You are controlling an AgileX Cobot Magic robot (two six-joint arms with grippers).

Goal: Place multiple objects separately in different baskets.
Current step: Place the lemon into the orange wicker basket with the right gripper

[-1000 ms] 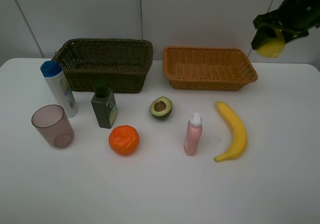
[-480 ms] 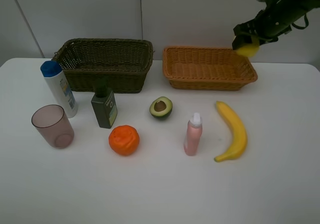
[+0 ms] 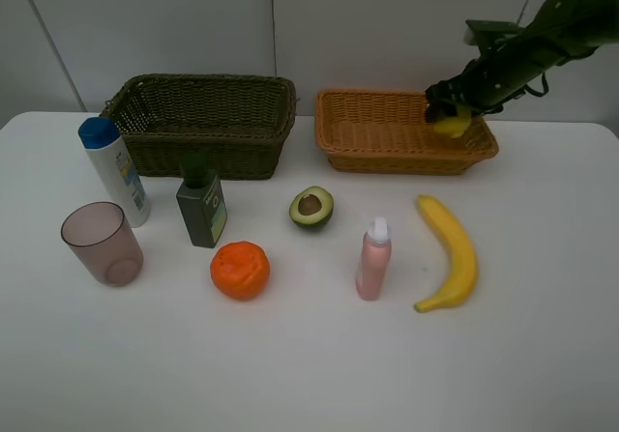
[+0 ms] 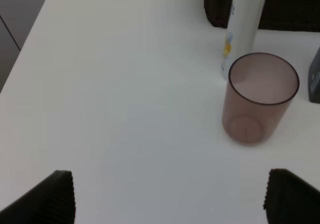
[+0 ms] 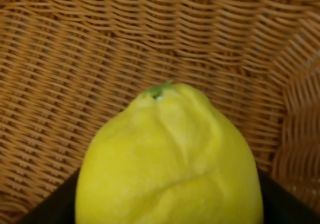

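My right gripper [image 3: 448,113] is shut on the yellow lemon [image 3: 452,123] and holds it low inside the right end of the orange-tan basket [image 3: 387,152]; the lemon [image 5: 170,159] fills the right wrist view over the weave [image 5: 75,58]. The dark olive-brown basket [image 3: 203,123] stands at the back left. On the table are the banana [image 3: 453,250], pink bottle [image 3: 372,260], avocado half [image 3: 311,207], orange [image 3: 240,270], green square bottle [image 3: 201,208], blue-capped bottle [image 3: 114,169] and mauve cup [image 3: 102,244]. My left gripper [image 4: 167,196] is open above the table beside the cup [image 4: 260,98].
The white table [image 3: 309,374] has a wall close behind the baskets. The blue-capped bottle [image 4: 243,26] stands just behind the cup in the left wrist view, with the dark basket's corner [image 4: 280,8] beyond it.
My right gripper has moved left and down with the lemon, from above the table's far right corner into the orange-tan basket. Nothing else has moved.
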